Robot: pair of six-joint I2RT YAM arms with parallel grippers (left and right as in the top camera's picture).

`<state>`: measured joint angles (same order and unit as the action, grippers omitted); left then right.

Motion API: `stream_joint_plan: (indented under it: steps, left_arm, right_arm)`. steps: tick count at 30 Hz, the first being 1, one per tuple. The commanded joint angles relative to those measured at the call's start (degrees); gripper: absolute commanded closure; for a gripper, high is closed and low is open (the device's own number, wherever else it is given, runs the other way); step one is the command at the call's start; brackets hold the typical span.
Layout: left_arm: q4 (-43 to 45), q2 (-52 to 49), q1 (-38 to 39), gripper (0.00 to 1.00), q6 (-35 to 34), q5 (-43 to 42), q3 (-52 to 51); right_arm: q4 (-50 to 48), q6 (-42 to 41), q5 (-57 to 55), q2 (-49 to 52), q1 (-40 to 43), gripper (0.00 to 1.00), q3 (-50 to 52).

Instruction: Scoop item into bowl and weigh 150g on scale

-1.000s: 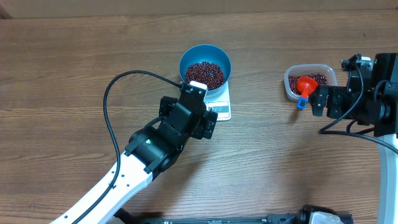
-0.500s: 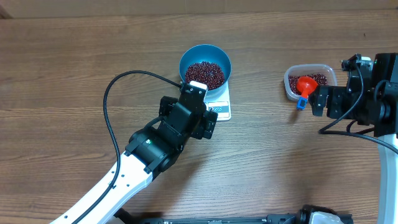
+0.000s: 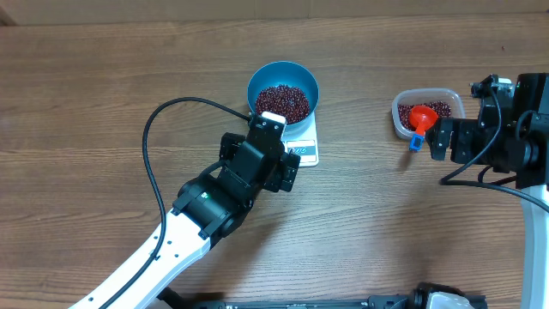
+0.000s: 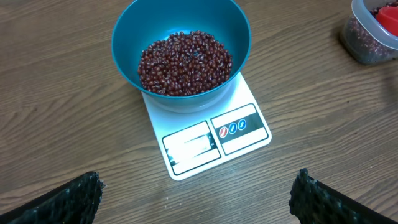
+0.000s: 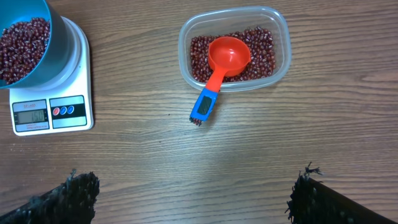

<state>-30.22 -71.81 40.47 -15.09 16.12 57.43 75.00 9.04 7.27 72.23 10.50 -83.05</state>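
The scale (image 4: 214, 140) is half hidden under the bowl (image 4: 239, 31) of beans (image 4: 185, 62); its display is washed out. The left gripper (image 4: 196, 199) and right gripper (image 5: 193, 193) are spread wide and empty, their tips in view near the lower corners.

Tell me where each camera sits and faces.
Overhead: above table, facing down; left end effector by flat white scale, right end effector by clear plastic tub.
Left wrist: on its arm, facing down at round blue bowl of red-brown beans; fingertips low.
Right wrist: likewise, facing tub, orange-red scoop; fingertips low.
Shared: all show bowl and scale.
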Motion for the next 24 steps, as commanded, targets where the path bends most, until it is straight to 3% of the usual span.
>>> stream_joint_plan:
  steps: [1, 24]
  left_arm:
    - [0.0, -0.6, 0.0, 0.01, -0.8, 0.8, -0.4]
    - [0.0, -3.6, 0.0, 0.0, -0.8, 0.2, -0.4]
  right_arm:
    - [-0.3, 0.2, 0.5, -0.1, 0.0, 0.0, -1.4]
    - [-0.3, 0.2, 0.5, -0.1, 0.0, 0.0, -1.4]
